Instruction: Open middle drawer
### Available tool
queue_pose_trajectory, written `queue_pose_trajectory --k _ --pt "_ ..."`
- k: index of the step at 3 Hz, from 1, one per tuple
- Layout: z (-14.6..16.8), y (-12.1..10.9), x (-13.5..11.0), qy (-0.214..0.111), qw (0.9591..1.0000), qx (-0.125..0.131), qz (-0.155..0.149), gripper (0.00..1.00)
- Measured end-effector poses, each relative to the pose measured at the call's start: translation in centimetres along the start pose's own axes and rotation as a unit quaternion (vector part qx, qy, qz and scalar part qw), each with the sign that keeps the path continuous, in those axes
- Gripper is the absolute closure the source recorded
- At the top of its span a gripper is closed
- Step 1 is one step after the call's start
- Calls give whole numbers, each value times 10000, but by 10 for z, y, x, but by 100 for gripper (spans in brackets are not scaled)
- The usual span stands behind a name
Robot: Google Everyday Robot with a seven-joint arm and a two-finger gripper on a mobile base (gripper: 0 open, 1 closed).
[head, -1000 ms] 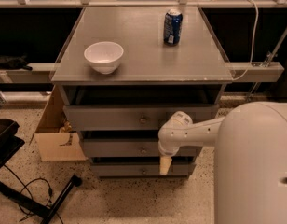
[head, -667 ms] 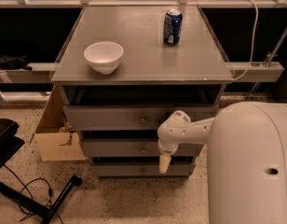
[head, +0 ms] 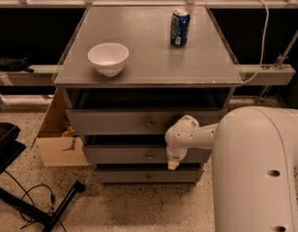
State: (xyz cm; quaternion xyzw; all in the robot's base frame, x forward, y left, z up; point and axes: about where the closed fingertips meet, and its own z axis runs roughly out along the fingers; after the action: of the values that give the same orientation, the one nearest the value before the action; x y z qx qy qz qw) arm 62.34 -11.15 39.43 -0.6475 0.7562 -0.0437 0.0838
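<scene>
The grey cabinet [head: 139,57] has three stacked drawers. The middle drawer [head: 120,154] is a wide grey front with a small round metal knob [head: 149,156] at its centre. My gripper [head: 173,164] hangs from the white wrist [head: 183,134], pointing down in front of the middle drawer's lower edge. It is a little to the right of the knob and slightly below it. The white wrist covers part of the drawer front right of the knob.
The top drawer [head: 115,121] and bottom drawer [head: 125,176] each have a centre knob. A white bowl [head: 108,58] and a blue can [head: 180,28] stand on the cabinet top. A cardboard box [head: 54,139] sits at the left, with a black stand and cables [head: 37,202] on the floor.
The white arm body has shifted a little left and fills more of the right side. The gripper stays close to the same spot by the middle drawer.
</scene>
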Motion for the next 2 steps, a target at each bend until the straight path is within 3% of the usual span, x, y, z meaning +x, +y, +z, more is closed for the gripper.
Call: queue_pose_trajectory --k 2 --pt "-7 4 12 111 9999 -24 -11 89"
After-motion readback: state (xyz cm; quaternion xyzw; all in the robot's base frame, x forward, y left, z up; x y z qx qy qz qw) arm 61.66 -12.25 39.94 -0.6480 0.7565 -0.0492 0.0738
